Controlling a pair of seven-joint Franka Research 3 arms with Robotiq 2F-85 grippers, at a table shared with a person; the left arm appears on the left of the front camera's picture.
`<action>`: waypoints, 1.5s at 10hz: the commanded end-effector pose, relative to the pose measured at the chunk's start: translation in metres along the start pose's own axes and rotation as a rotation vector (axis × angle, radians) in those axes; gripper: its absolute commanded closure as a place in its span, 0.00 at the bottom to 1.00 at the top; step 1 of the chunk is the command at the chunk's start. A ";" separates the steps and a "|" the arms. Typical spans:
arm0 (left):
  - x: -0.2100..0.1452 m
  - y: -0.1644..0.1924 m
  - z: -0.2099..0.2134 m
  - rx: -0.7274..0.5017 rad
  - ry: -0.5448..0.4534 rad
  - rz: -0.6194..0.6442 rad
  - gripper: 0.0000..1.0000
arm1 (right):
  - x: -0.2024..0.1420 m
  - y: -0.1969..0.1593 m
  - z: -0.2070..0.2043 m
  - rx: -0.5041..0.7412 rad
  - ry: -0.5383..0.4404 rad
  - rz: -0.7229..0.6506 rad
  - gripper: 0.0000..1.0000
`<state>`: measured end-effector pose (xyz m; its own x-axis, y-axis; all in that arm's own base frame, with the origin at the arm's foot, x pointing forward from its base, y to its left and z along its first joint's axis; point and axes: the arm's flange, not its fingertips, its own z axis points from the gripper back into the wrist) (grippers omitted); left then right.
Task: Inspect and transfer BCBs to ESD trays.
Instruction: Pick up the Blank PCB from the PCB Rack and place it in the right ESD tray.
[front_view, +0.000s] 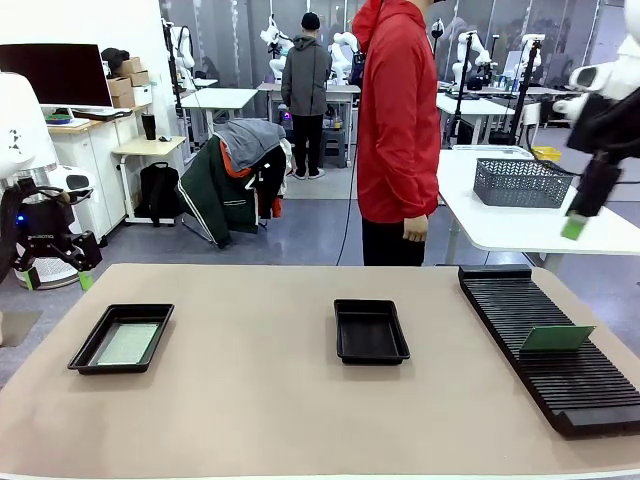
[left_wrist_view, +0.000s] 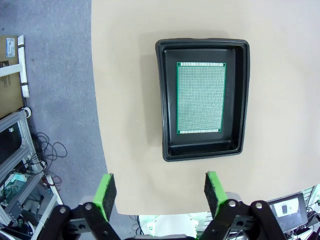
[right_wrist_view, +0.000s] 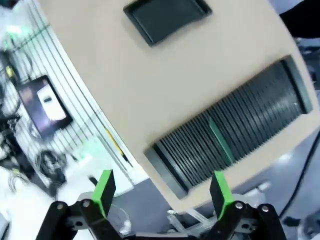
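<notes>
A pale-green BCB (front_view: 127, 343) lies flat in the left ESD tray (front_view: 92, 348) on the tan table; in the left wrist view the same board (left_wrist_view: 200, 97) fills most of that tray (left_wrist_view: 165, 100). The middle ESD tray (front_view: 371, 346) holds nothing, and its edge shows as a black tray (right_wrist_view: 167, 12) in the right wrist view. Another BCB (front_view: 556, 338) stands tilted in the black slotted rack (front_view: 590, 385), appearing as a green strip (right_wrist_view: 221, 142) from above. My left gripper (front_view: 58, 262) hangs open off the table's left edge, fingers (left_wrist_view: 105, 194) wide apart. My right gripper (front_view: 580, 215) is raised high at the right, open, fingers (right_wrist_view: 220, 192) spread.
A person in a red jacket (front_view: 398, 110) stands at the far side of the table. Behind on a white table sits a grey mesh basket (front_view: 521, 183). The long rack (right_wrist_view: 235, 130) takes up the table's right side. Bare tabletop lies between the two trays.
</notes>
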<state>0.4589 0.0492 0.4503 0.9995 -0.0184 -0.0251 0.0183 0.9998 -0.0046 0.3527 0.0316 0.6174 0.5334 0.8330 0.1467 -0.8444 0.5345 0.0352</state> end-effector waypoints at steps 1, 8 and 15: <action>-0.001 -0.001 0.000 -0.003 -0.004 0.001 0.06 | -0.023 -0.022 0.013 -0.026 0.044 0.166 0.00; -0.001 -0.001 0.000 -0.003 -0.004 0.001 0.06 | -0.080 -0.045 0.038 0.033 0.022 0.520 0.00; -0.001 -0.001 0.000 -0.003 -0.004 0.001 0.06 | -0.079 -0.045 0.035 0.008 0.029 0.533 0.00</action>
<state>0.4589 0.0492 0.4503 0.9995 -0.0185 -0.0252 0.0184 0.9998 -0.0046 0.3464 -0.0631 0.6398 0.0245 0.9928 0.1170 -0.9991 0.0283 -0.0312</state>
